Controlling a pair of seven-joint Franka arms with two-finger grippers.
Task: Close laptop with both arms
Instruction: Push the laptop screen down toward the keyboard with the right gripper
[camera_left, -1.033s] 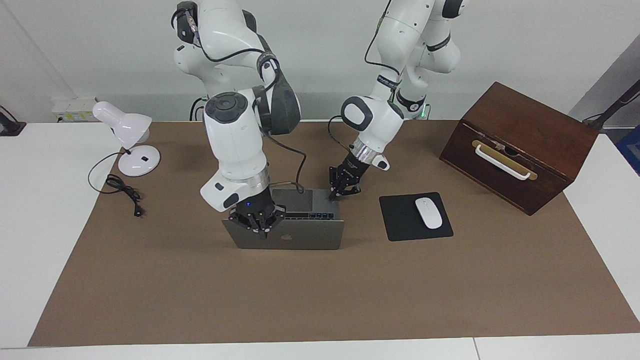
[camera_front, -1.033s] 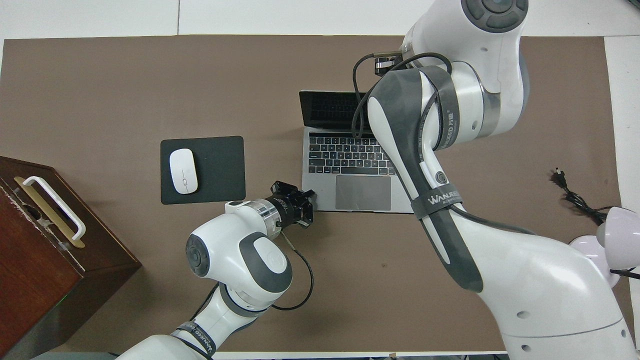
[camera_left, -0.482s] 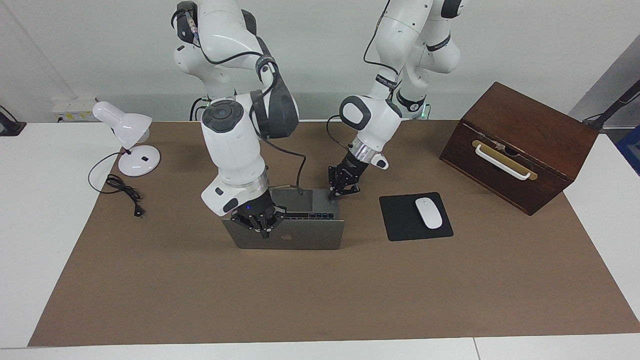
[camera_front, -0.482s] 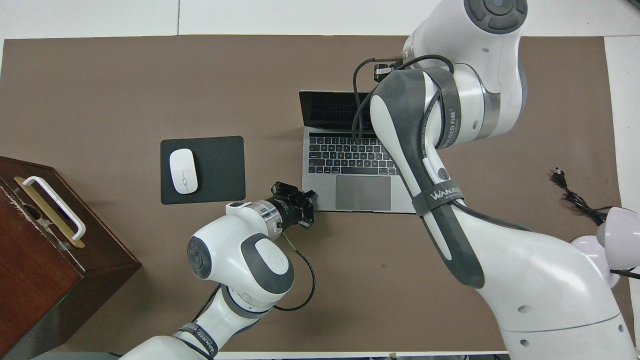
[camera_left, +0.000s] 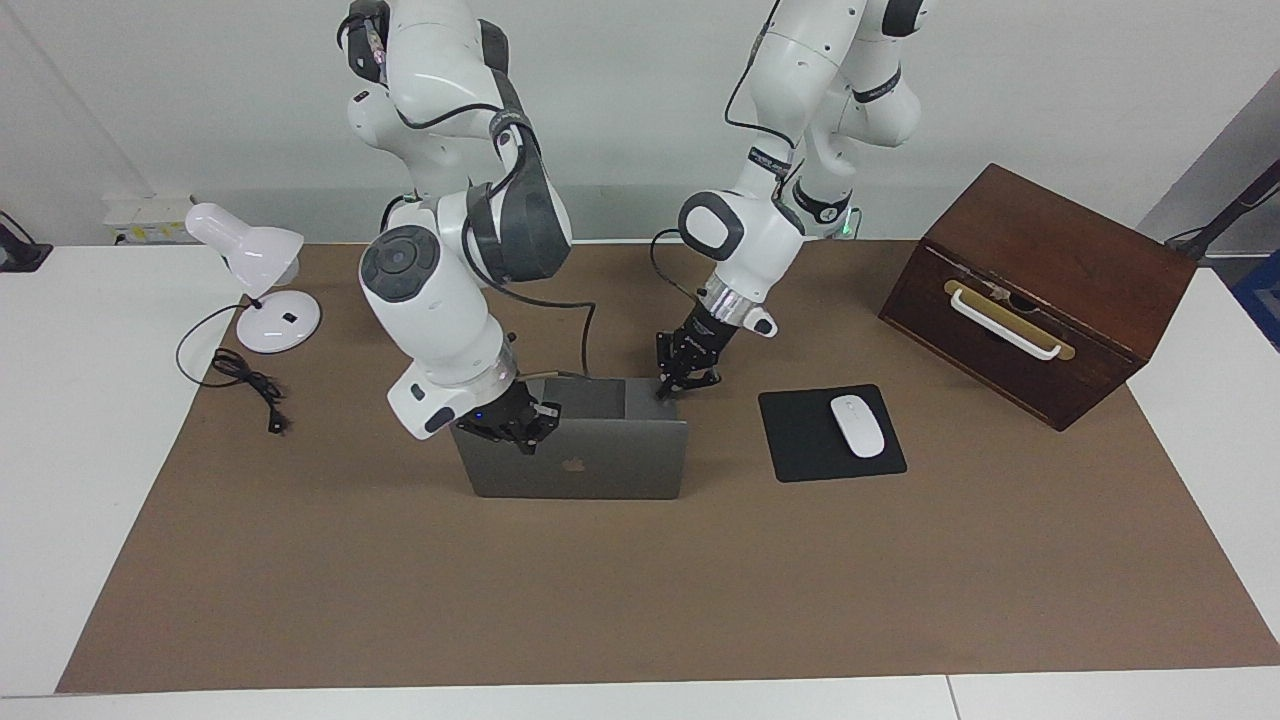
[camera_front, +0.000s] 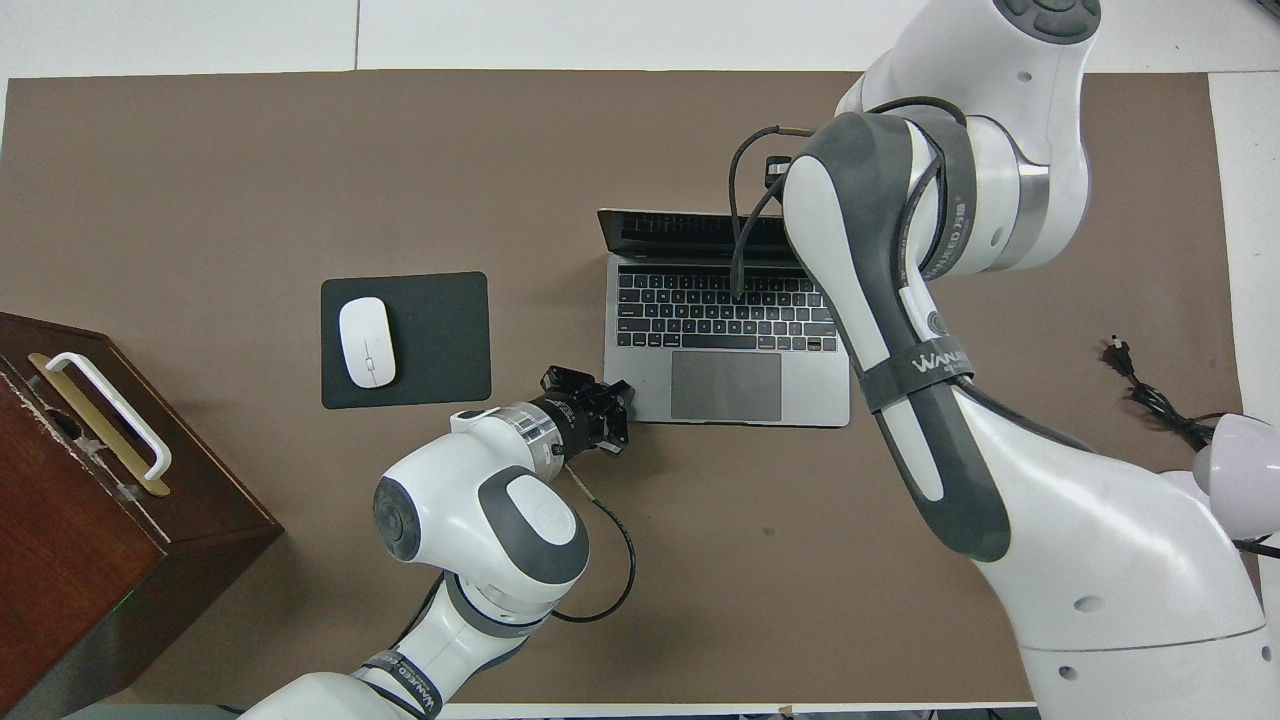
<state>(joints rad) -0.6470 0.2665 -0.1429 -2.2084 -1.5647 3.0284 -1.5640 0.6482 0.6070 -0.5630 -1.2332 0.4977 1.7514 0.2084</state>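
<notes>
On the brown mat, between the desk lamp (camera_left: 255, 285) and the black mouse pad (camera_left: 830, 433), I saw the laptop (camera_left: 580, 458) half open. My right gripper (camera_left: 520, 432), fingertips together, pressed on the lid's top edge. My left gripper (camera_left: 680, 378), also closed and holding nothing, rested at the base's corner nearest the mouse pad.

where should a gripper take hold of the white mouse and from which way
Grip the mouse across its narrow middle, coming straight down. It lies flat on the mouse pad with its long axis running toward the robots, so its two long sides are free for the jaws.
</notes>
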